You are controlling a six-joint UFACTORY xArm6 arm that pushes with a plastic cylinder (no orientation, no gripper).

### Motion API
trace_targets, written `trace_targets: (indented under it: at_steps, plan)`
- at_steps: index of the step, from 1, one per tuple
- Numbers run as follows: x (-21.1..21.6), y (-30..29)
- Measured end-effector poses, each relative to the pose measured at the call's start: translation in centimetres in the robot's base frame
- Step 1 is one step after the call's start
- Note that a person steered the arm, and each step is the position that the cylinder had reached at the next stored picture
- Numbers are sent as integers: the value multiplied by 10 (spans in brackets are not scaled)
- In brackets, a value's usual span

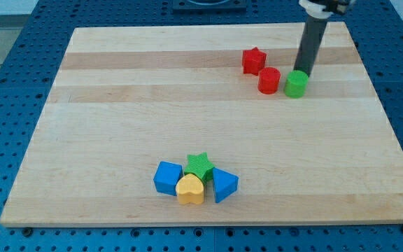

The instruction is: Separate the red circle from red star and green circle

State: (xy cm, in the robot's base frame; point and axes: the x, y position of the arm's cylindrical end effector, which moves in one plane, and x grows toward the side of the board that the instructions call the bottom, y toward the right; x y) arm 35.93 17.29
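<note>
In the upper right of the frame, the red circle [269, 80] sits between the red star [254, 60] and the green circle [297, 84], close to both. The tip [304, 73] is hidden behind the green circle. No pincer exists on this rod.

At lower centre, a green star [200, 165], blue cube [167, 177], yellow heart [190, 189] and blue triangle [223, 184] cluster on the wooden board [117, 105].

The arm comes in from the view's top right, only its pale lower end in sight at the top edge. From it the dark rod [311, 43] hangs almost straight down, leaning slightly. My tip [303, 72] sits low at the tabletop.
</note>
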Motion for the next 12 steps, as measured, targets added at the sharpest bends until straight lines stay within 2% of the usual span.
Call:
trace_targets:
  at_steps: [1, 2, 3, 4, 5, 6, 7, 8, 9, 10, 11, 12]
  plan:
    - [2, 19]
    - [41, 41]
    - [48, 29]
    - [4, -1]
    - [-12, -65]
    - [-11, -88]
    - [22, -68]
    - [28, -131]
    - [29, -238]
    - [78, -275]
    - [89, -267]
    - [111, -205]
